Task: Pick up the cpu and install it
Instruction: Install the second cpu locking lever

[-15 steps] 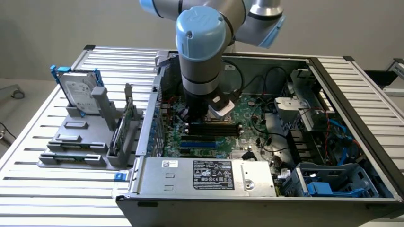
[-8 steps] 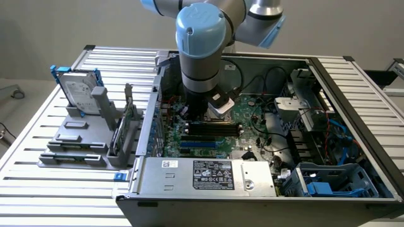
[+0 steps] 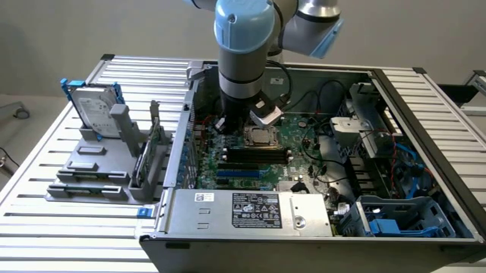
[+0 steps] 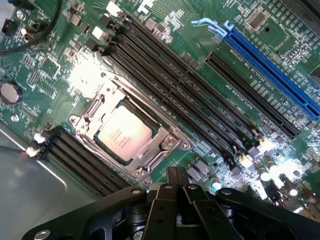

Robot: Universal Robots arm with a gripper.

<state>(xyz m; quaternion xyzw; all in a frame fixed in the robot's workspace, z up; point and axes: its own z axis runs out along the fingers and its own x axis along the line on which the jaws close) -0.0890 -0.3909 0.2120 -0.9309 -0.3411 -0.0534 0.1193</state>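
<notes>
My jaws are clenched on nothing, just above the cpu [image 4: 122,132] seated in its socket [image 4: 131,134] (light, stiff, probably fragile underneath; best gripped by opposite edges).

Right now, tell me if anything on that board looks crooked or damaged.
Nothing stands out. The cpu lies flat and square inside its socket frame, and the black memory slots beside it run straight and look intact.

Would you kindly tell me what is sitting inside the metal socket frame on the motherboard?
The cpu lies flat inside the socket frame, its silvery top exposed. The frame's edges overlap its rim, and the contacts beneath it are covered. The shut pincer holds nothing.
</notes>
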